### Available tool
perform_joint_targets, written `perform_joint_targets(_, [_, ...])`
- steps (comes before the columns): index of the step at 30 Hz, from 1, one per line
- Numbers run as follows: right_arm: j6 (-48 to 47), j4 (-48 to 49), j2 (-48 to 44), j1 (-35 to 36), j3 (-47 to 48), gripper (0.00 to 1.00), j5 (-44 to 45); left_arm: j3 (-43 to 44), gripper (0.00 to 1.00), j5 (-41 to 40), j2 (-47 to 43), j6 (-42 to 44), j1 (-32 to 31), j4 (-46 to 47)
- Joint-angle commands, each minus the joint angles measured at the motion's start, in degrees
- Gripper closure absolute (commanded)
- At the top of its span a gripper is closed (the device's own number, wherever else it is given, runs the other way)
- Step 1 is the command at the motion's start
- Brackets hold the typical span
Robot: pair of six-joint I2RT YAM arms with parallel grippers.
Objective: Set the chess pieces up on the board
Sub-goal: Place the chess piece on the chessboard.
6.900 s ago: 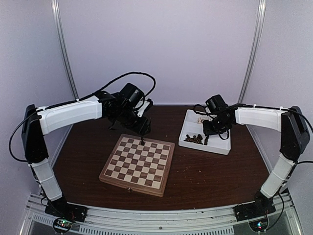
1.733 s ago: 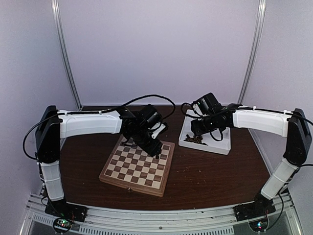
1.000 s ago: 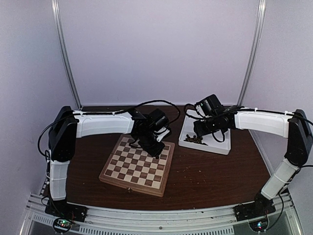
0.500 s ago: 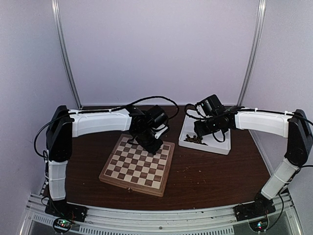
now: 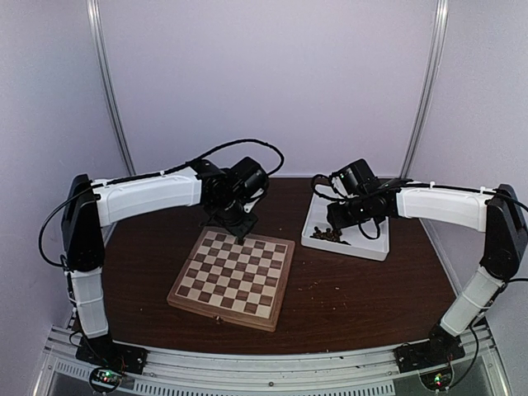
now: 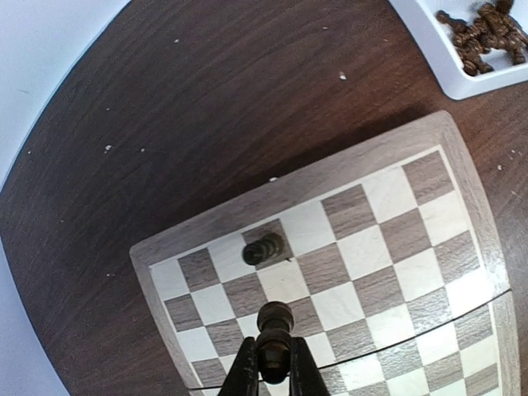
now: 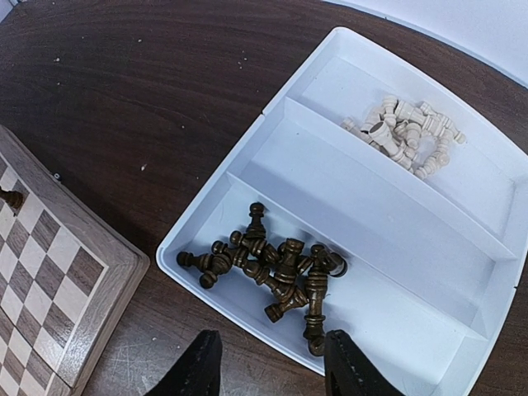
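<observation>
Dark brown wooden table (image 5: 355,289), far edge straight. On it lie a checkered board (image 5: 233,277), left of centre, and a white compartment tray (image 7: 371,198) nearby on the right; pale specks (image 6: 107,148) lie scattered.

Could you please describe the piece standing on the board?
Find the checkered board. Its far row holds one dark piece. Only it rests on a square: the left end effector grips a second piece, the rest lie in the white tray.
</observation>
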Motion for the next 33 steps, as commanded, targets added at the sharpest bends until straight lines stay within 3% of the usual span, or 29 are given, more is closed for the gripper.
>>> perform_joint_targets(1, [0.18, 0.45, -0.72, -0.25, -0.01, 0.55, -0.06, 1.53, 0.98, -2.87, -2.67, 0.87, 3.73, -1.02])
perform_joint_targets(15, [-0.41, -0.23, -0.73, -0.34, 0.65, 0.55, 0.58, 1.54, 0.97, 4.81, 0.44, 0.28, 11.35, 1.99])
perform_joint_targets(33, [-0.53, -0.12, 0.14, -0.69, 1.0, 0.55, 1.0, 1.9, 0.97, 12.24, 6.76, -1.17, 12.46, 3.03])
